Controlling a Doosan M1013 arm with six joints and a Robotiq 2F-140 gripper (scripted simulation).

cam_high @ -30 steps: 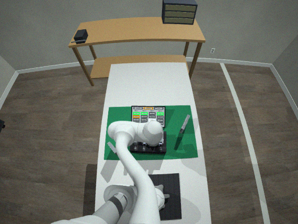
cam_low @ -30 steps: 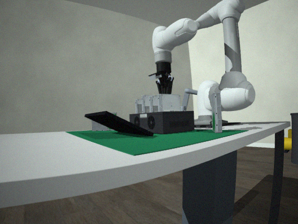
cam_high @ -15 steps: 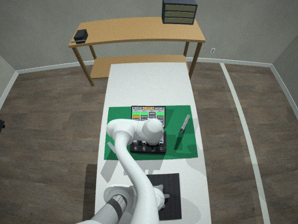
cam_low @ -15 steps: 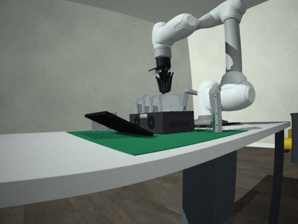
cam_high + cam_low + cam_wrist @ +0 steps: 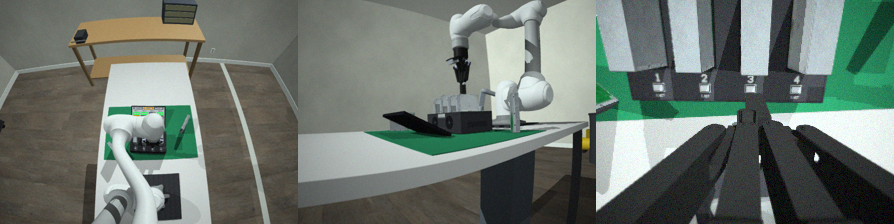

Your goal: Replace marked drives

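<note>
Gripper of black metal point(image 5: 462, 90) point(image 5: 747, 117), pressed together on nothing, hovers above the black four-bay dock point(image 5: 148, 149) point(image 5: 476, 122) point(image 5: 728, 92); all four bays hold drives, so replacement apparently remains unfinished.

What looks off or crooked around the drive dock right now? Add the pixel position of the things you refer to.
Nothing looks damaged or spilled. The drives point(image 5: 755, 37) stand upright in the dock point(image 5: 477, 123) point(image 5: 727, 93). The screen point(image 5: 415, 123) leans back at a slant, probably by design.
</note>
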